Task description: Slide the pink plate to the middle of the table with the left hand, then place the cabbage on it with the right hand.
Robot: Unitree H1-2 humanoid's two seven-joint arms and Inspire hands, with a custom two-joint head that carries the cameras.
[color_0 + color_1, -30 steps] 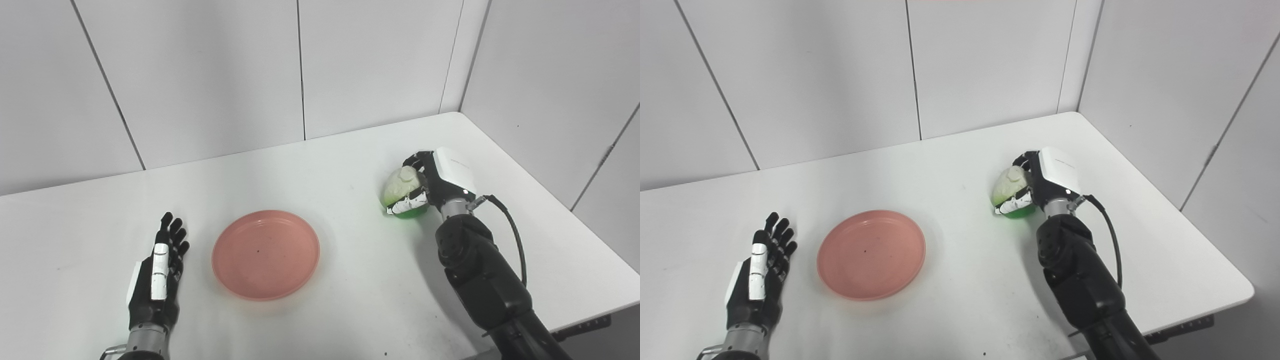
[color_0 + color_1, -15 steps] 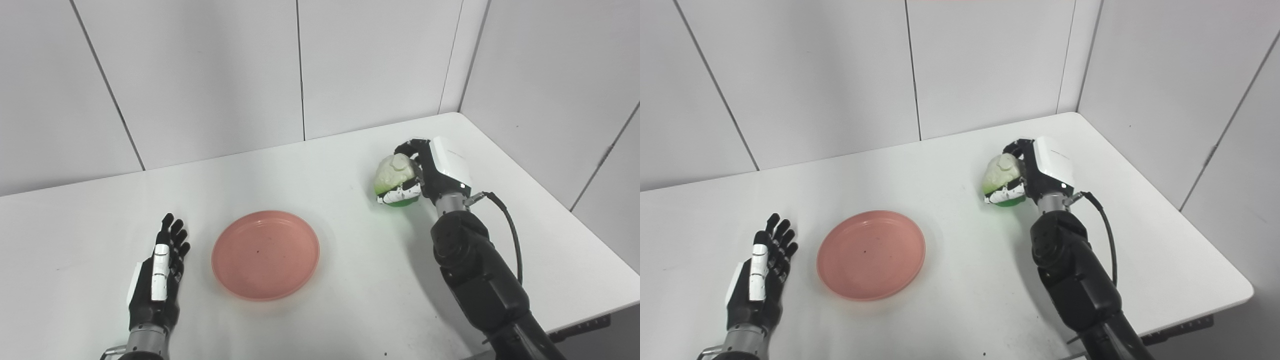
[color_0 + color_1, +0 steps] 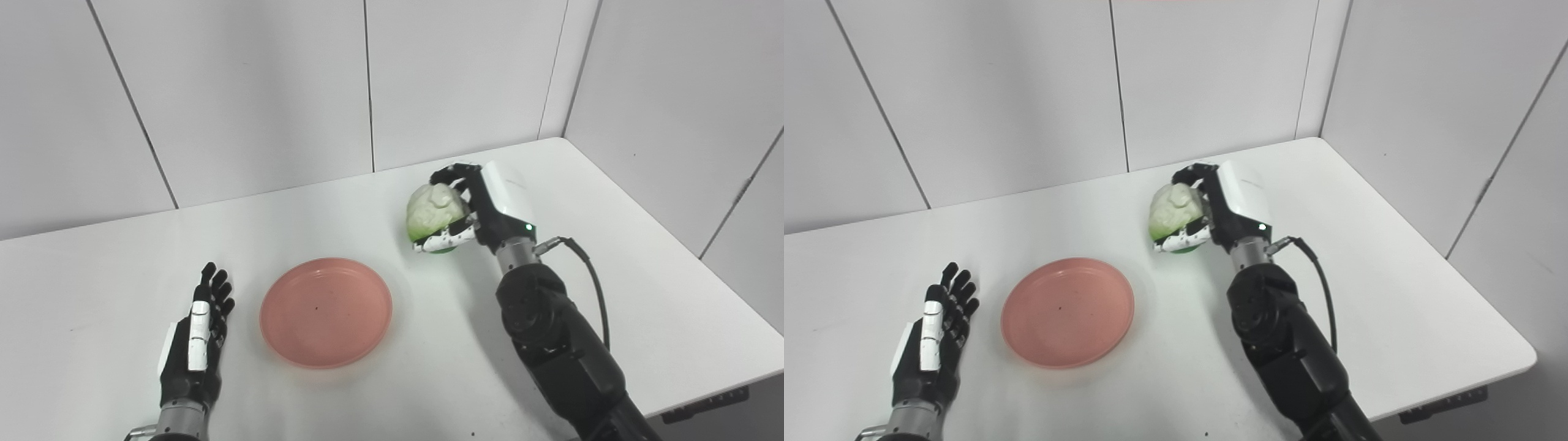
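Observation:
The pink plate (image 3: 326, 310) lies flat near the middle of the white table (image 3: 92, 269), with nothing on it. My right hand (image 3: 484, 205) is shut on the cabbage (image 3: 432, 210), a pale head with a green base, and holds it in the air to the right of the plate and beyond it. My left hand (image 3: 195, 343) rests to the left of the plate, a little apart from its rim, open with straight fingers and holding nothing.
Grey wall panels close the table at the back and on the right. The table's right edge (image 3: 1488, 318) and front right corner are near my right arm. A black cable (image 3: 591, 275) loops off the right wrist.
My right hand has lifted the cabbage off the table and carried it left toward the plate. The plate and my left hand have stayed put.

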